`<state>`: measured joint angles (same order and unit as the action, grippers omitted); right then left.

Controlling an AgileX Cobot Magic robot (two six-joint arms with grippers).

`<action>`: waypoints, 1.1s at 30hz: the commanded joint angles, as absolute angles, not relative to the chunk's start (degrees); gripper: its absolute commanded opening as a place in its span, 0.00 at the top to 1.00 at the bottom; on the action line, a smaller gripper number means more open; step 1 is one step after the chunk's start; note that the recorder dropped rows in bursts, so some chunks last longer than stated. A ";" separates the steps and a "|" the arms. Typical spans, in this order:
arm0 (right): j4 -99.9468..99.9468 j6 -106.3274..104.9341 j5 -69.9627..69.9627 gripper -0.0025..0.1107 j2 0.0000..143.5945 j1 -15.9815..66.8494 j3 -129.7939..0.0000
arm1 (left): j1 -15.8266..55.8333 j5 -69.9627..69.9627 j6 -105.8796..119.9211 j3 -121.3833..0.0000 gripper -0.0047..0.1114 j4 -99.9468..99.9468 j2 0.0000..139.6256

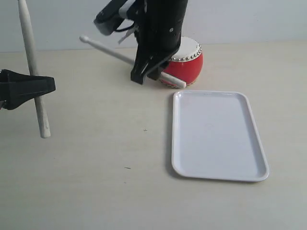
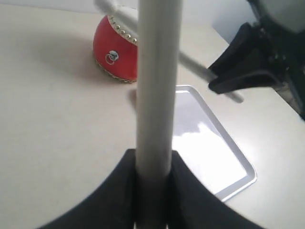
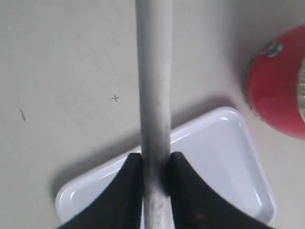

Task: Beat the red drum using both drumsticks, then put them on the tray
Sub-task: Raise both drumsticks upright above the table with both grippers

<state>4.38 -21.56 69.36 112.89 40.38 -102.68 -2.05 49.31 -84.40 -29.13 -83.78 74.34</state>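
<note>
Clamping drumsticks (image 1: 29, 48) (image 1: 115, 53), left gripper (image 2: 152, 164) and right gripper (image 3: 155, 164) hide stick ends (image 1: 44, 133) that the exterior view shows.

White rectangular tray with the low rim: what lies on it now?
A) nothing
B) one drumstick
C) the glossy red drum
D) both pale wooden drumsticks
A: the flat white rectangular tray is bare; the left gripper holds one pale wooden drumstick in the air, the right gripper the other.
</note>
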 commanded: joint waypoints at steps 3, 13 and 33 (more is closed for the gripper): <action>3.04 -15.25 69.96 0.98 104.79 35.63 -98.82 | -0.98 48.05 -89.94 -31.44 0.96 -91.45 74.20; 1.85 -15.04 68.12 0.98 93.74 21.42 -85.97 | 16.87 27.77 -100.70 -40.55 0.96 -99.95 75.96; 1.08 -12.79 51.74 0.98 98.02 13.84 -84.39 | 18.09 -37.44 -10.17 -75.13 0.96 -25.14 100.84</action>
<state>-1.50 -14.76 52.96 96.99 14.09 -84.47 17.82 -31.15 -38.64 -70.21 -53.31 98.31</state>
